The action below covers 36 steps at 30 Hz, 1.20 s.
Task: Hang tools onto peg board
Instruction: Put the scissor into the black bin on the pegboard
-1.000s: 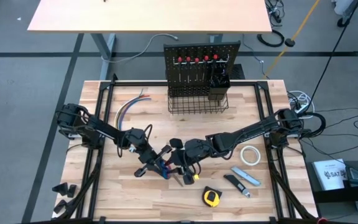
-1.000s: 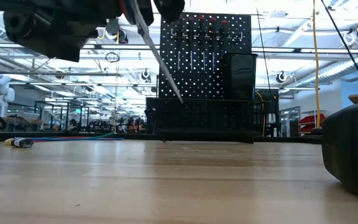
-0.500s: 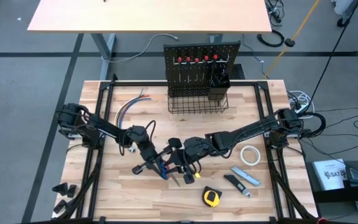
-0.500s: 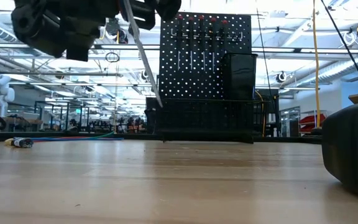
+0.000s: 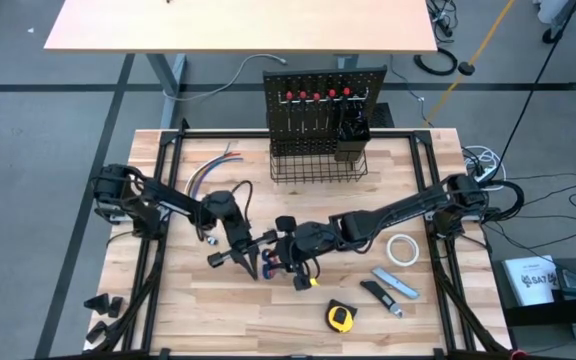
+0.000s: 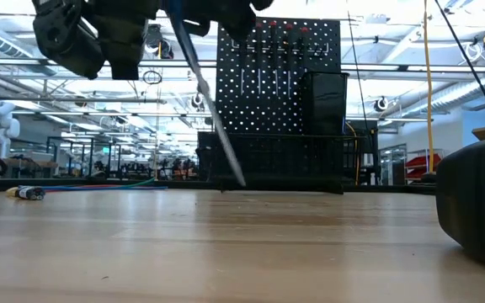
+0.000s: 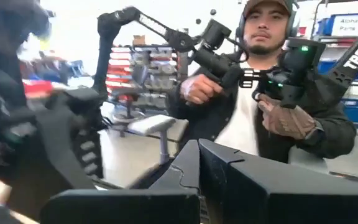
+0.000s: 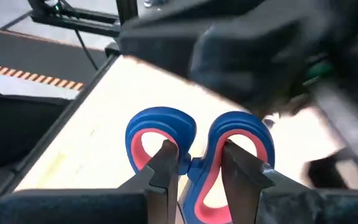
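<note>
2 tools meet mid-table; right tool (image 8: 194,165) grips blue-handled scissors (image 8: 194,140).

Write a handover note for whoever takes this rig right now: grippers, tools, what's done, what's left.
Right gripper: gripping the blue-handled scissors, held above mid-table with the blade hanging down.
Left gripper: shut, right beside the scissors; whether it touches them, cannot tell.
Done: red-handled screwdrivers hang on the peg board.
Left: hang the scissors; then the tape roll, utility knife and tape measure, all lying on the table's right side.
</note>
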### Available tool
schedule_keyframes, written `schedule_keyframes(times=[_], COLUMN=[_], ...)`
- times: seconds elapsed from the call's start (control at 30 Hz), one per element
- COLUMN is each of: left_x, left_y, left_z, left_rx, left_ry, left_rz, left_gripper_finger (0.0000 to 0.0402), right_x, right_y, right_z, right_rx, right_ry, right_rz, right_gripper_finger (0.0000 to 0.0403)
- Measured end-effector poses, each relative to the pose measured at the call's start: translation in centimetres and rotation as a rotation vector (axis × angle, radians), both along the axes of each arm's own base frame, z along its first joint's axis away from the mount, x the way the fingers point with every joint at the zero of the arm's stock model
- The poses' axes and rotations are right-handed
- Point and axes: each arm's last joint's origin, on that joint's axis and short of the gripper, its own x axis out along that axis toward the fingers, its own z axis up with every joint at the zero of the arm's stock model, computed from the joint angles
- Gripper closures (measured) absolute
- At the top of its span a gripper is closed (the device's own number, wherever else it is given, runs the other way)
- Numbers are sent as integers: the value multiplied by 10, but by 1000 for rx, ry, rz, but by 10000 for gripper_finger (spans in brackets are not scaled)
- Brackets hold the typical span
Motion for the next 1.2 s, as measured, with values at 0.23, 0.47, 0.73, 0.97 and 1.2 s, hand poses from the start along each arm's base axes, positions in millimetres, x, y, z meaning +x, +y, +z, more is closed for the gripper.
schedule_keyframes(times=[0.23, 0.47, 0.73, 0.97, 1.2], left_x=[-26, -80, -105, -106, -98], left_y=[44, 70, 67, 64, 66], left_z=[16, 6, -27, -34, -55], left_rx=[-54, -89, -109, -87, -60], left_ry=[-158, -205, -61, -27, 217], left_rz=[310, 583, 712, 730, 932], left_gripper_finger=[401, 401, 401, 401, 398], right_x=[-17, -61, -134, -158, -104], right_y=[-4, -17, -56, -68, -57], right_z=[12, 59, 144, 150, 70], right_rx=[-59, -244, -339, -138, -38], right_ry=[75, 63, -185, -124, 91], right_rz=[-82, -314, -666, -594, -552], right_gripper_finger=[320, 326, 396, 396, 395])
